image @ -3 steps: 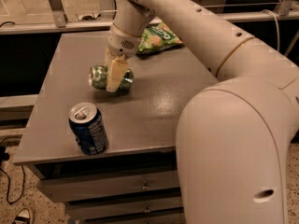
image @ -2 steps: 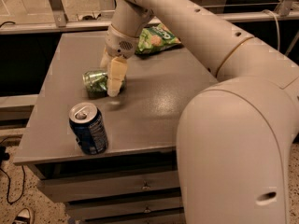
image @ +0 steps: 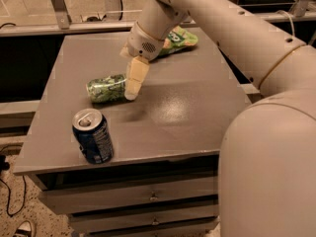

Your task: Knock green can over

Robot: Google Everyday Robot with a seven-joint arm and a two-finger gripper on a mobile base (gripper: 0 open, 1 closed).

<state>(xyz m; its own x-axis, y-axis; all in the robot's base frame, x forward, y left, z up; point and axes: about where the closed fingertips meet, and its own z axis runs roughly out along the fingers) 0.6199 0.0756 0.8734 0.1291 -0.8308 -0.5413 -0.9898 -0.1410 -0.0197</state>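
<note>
The green can (image: pixel 105 88) has a light-green mottled print and lies on its side on the grey table (image: pixel 197 117), left of centre. My gripper (image: pixel 132 85) hangs from the white arm and points down, its cream fingertips right at the can's right end.
A dark blue can (image: pixel 93 136) stands upright near the table's front left edge. A flat green snack bag (image: pixel 178 38) lies at the back, partly behind my arm. Drawers (image: pixel 153 196) sit under the tabletop. My arm's large white body fills the right side.
The green can has rolled or slid left along the table, lying on its side. My gripper has moved slightly right and stays at the can's right end.
</note>
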